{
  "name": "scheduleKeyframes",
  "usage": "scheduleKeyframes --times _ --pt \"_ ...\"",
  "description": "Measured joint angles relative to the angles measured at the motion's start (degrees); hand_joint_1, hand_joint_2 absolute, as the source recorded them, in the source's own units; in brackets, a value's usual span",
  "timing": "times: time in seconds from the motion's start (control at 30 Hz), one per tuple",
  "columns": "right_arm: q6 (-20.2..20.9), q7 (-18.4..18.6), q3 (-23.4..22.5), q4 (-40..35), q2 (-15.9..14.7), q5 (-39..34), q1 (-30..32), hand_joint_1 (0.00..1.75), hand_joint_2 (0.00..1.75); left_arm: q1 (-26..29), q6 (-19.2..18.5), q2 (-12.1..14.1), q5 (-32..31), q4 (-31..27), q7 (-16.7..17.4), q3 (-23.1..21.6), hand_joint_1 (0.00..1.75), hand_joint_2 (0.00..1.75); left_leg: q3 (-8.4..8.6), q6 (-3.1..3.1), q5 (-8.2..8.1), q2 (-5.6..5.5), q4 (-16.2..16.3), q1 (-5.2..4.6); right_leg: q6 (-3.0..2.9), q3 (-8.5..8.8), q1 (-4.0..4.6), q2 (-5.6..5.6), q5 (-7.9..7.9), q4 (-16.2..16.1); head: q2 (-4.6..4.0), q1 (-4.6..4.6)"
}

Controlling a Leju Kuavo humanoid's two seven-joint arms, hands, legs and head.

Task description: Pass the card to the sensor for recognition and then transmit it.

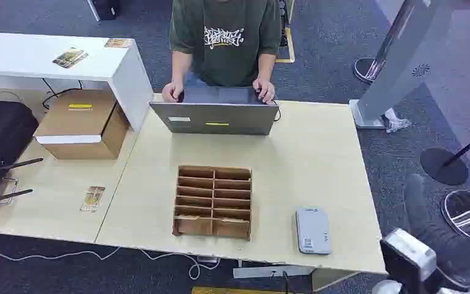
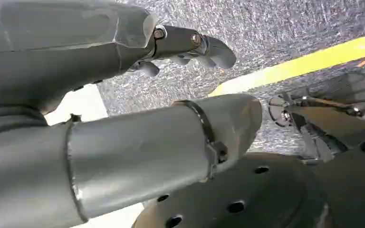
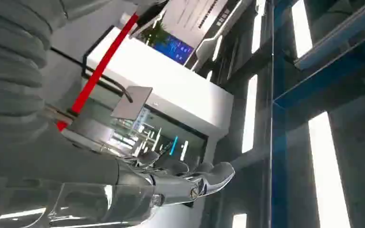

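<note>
— Grey sensor (image 1: 313,230) lay lower right on the table (image 1: 318,159); card (image 1: 92,198) lay lower left, long axis running up-frame.
— And the wrist views?
— Left hand (image 2: 138,95) and right hand (image 3: 171,178) showed fingers apart, holding nothing.

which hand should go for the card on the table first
Left, probably. The card lies on the table's left part, on the left arm's side. The sensor sits near the right, where the right arm could reach it.
</note>
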Motion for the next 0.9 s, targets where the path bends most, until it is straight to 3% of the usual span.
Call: scheduleKeyframes --times 0.13,0.27,0.4,0.57,0.8,0.9 --pt "0.02 4.92 4.20 7.20 -0.65 12.29 -5.18 0.00 1.75 -0.33 -1.09 0.20 -1.57 0.07 -0.46 0.00 0.00 0.00 0.05 0.02 0.06 0.12 -0.02 0.01 0.00 0.04 0.01 0.06 0.02 0.01 0.00 0.00" --pt "2.12 18.06 11.17 23.05 -1.18 20.45 -20.00 0.00 1.75 -1.40 -2.60 0.83 -4.24 0.50 -0.48 -0.02 0.00 0.00 0.03 -0.07 0.37 0.41 -0.02 0.05 -0.07 -0.22 0.03 0.35 0.35 0.04 0.00 0.04" --pt "5.46 24.51 16.41 38.42 -1.31 25.23 -33.33 0.00 1.75 -2.47 -3.87 1.40 -5.99 0.68 0.66 -0.13 0.00 0.00 -0.02 -0.09 0.61 0.38 -0.02 0.08 -0.17 -0.29 0.05 0.32 0.52 0.09 0.00 0.00" --pt "5.77 26.38 19.47 49.66 -1.44 26.17 -42.67 0.00 1.75 -3.05 -4.44 1.77 -6.51 0.92 1.14 -0.13 0.00 0.00 -0.07 -0.08 0.67 0.28 -0.02 0.07 -0.11 -0.31 0.05 0.25 0.57 0.10 0.00 -0.02" --pt "5.90 26.62 20.91 55.53 -1.73 26.17 -46.27 0.00 1.75 -3.09 -4.54 2.03 -6.56 1.11 1.14 -0.13 0.00 0.00 -0.19 -0.06 0.62 0.28 -0.01 0.06 -0.10 -0.41 0.04 0.25 0.56 0.06 0.00 0.00" --pt "9.14 27.41 21.86 57.79 -1.73 26.63 -48.43 0.00 1.75 -3.18 -4.90 2.19 -6.71 1.14 1.25 -0.13 0.00 0.00 -0.22 -0.06 0.62 0.32 -0.01 0.06 -0.10 -0.49 0.04 0.30 0.57 0.07 0.00 0.00"
